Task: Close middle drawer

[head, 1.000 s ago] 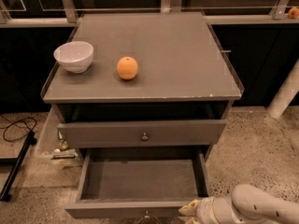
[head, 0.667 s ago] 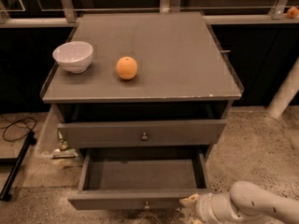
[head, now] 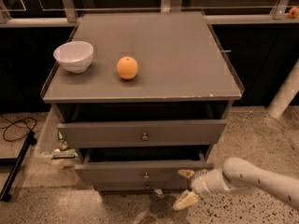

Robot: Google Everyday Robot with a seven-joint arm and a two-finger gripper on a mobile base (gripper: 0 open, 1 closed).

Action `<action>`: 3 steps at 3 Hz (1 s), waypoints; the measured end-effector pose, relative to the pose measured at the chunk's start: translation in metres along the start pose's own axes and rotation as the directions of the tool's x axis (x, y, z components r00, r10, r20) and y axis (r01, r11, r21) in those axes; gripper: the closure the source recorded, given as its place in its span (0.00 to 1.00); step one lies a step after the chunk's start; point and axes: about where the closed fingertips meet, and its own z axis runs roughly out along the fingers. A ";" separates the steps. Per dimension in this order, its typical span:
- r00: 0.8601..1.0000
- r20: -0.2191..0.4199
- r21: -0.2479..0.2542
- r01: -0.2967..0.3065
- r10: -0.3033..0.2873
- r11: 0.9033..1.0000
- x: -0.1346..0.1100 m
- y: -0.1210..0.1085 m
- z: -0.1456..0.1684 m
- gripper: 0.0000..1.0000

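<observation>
The middle drawer (head: 126,171) is a grey front with a small round knob (head: 146,175). It stands only a little way out from the cabinet, with a narrow dark gap showing above it. My gripper (head: 187,187) is low at the right end of that front. Its fingers are spread open and hold nothing. The upper fingertip (head: 186,173) is at the drawer front's right part, and the lower one (head: 186,200) hangs below it near the floor. The white arm (head: 254,177) comes in from the lower right.
The top drawer (head: 140,132) sits above, slightly out, with its own knob. On the cabinet top (head: 187,55) are a white bowl (head: 74,55) and an orange (head: 127,67). A black cable and stand (head: 16,162) lie on the floor at the left. A white post (head: 286,94) stands at the right.
The middle drawer has slid from wide open to nearly in. My gripper has followed its front towards the cabinet.
</observation>
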 end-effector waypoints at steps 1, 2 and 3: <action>0.998 -0.032 0.057 0.053 -0.051 0.997 -0.020 -0.065 -0.009 0.43; 0.998 -0.026 0.065 0.057 -0.055 0.996 -0.024 -0.069 -0.009 0.40; 0.998 -0.020 0.054 0.062 -0.061 0.997 -0.022 -0.062 -0.010 0.15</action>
